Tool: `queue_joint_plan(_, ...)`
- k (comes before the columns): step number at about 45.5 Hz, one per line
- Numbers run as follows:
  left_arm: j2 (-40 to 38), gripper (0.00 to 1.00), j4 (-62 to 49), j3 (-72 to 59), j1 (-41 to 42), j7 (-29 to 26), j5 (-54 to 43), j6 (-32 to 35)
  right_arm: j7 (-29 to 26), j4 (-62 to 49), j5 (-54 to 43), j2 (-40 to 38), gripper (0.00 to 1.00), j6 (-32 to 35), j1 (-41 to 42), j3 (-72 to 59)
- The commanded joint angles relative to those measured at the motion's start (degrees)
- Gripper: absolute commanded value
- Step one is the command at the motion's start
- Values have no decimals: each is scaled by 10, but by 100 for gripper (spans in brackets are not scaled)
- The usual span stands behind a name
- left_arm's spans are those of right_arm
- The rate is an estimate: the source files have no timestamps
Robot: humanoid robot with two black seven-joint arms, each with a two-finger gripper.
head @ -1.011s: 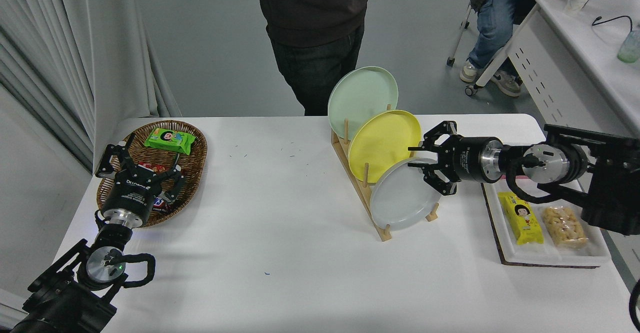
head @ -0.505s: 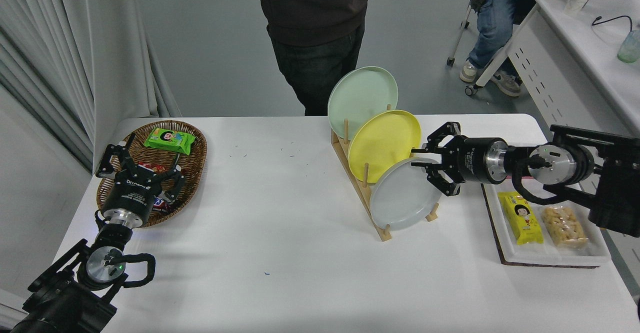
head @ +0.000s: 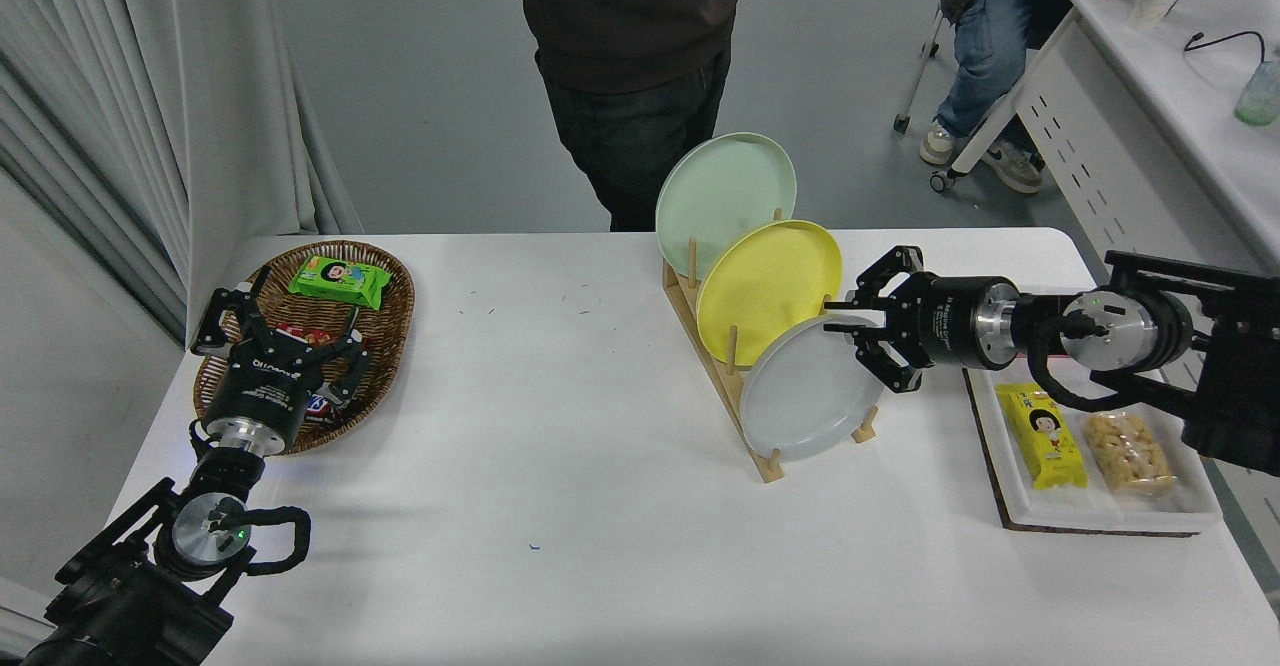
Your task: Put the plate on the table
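Observation:
The pale grey plate (head: 805,396) stands on edge in the front slot of a wooden rack (head: 722,386) on the white table (head: 560,506). A yellow plate (head: 765,281) and a mint-green plate (head: 722,191) stand behind it in the same rack. My right gripper (head: 832,313) comes in slanting down from the right and is nearly closed. Its fingertips are at the grey plate's upper right rim, one on either side of the edge. My left gripper (head: 285,334) is parked open over the wicker basket at the lower left.
A wicker basket (head: 385,336) with snack packets is at the left. A white tray (head: 1100,516) with a yellow packet and a snack bag lies under my right arm. A person stands at the far edge behind the rack. A desk is at the far right.
My right gripper has drawn back slightly to the right and its fingers stand a little closer together. The grey plate has not moved. The left arm is still.

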Motion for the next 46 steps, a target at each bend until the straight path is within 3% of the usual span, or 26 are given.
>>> queue_joint_plan(1, 0, 98, 0, 0, 0, 0, 0, 0, 0, -3, 1, 1, 19, -3, -1, 0)
queue_joint_plan(6, 0, 98, 0, 0, 0, 0, 0, 0, -1, -3, 1, 1, 13, -8, -2, 1)
queue_joint_plan(31, 0, 98, 0, 0, 0, 0, 0, 0, -11, -4, 12, 1, 13, -20, -2, 14)
queue_joint_plan(46, 0, 98, 0, 0, 0, 0, 0, 0, -11, -4, 11, 1, 8, -20, -3, 14)
